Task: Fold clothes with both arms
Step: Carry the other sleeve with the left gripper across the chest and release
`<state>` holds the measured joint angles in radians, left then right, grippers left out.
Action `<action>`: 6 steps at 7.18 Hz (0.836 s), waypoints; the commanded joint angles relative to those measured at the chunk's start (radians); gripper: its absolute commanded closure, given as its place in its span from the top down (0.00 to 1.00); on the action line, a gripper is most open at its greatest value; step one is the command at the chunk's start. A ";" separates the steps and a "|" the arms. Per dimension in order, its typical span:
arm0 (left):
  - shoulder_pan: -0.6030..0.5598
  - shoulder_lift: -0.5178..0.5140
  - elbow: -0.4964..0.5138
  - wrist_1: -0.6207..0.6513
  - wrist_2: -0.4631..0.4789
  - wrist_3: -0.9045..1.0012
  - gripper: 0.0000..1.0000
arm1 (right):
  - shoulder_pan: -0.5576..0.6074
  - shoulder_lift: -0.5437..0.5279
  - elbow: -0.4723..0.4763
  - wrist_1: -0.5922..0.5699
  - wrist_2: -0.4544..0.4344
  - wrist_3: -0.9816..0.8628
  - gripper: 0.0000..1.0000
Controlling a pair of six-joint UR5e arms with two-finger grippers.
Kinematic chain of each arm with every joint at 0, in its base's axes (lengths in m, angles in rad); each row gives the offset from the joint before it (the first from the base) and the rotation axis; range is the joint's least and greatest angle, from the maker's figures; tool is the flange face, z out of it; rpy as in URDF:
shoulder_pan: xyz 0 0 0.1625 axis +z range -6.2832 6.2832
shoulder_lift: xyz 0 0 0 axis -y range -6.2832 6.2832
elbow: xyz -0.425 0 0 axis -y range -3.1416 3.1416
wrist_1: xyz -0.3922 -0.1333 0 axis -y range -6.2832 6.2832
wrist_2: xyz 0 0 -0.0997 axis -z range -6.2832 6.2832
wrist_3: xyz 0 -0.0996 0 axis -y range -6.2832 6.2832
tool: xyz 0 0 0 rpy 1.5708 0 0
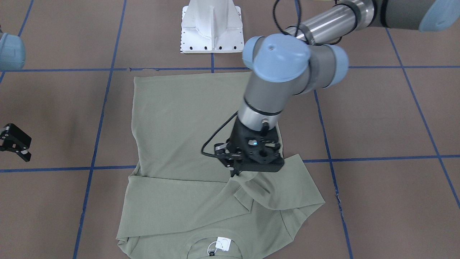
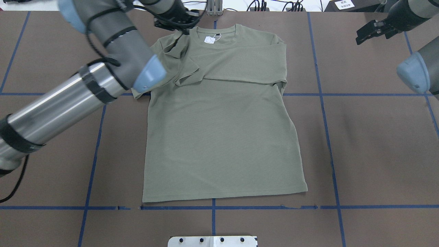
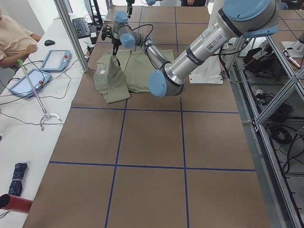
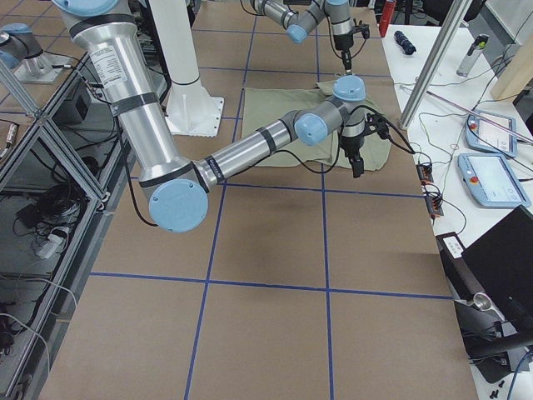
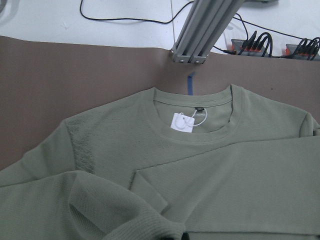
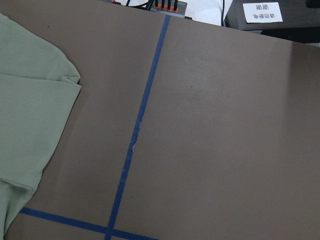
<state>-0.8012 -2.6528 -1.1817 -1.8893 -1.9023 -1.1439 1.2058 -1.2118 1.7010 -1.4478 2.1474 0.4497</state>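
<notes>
We've got our black two-finger left gripper (image 1: 236, 172) clenched on the sage-green knit long-sleeved shirt (image 2: 223, 137), sleeve (image 1: 276, 190) bunched just under its fingers, probably to lay it across the chest. Right gripper (image 1: 14, 143) hangs spread, empty, well clear of the flat-lying shirt.

The table (image 2: 377, 137) is viewed steeply from above, both from behind the robot's base (image 2: 212, 241) and from across it; the green shirt (image 2: 223, 137) is shared. Either end is covered by farther side cameras. The collar (image 5: 200, 139) and bare table are shown close by wrist cameras.
</notes>
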 commanded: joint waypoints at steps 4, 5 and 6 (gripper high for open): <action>0.151 -0.243 0.388 -0.218 0.186 -0.059 0.00 | 0.018 -0.078 -0.001 0.086 0.011 -0.008 1.00; 0.177 -0.293 0.465 -0.285 0.221 -0.065 0.00 | 0.018 -0.078 -0.001 0.086 0.011 -0.008 1.00; 0.209 -0.314 0.499 -0.342 0.273 -0.071 0.00 | 0.018 -0.077 -0.001 0.087 0.011 -0.003 1.00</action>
<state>-0.6264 -2.9322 -0.7396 -2.1616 -1.6814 -1.2082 1.2240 -1.2886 1.6997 -1.3629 2.1578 0.4429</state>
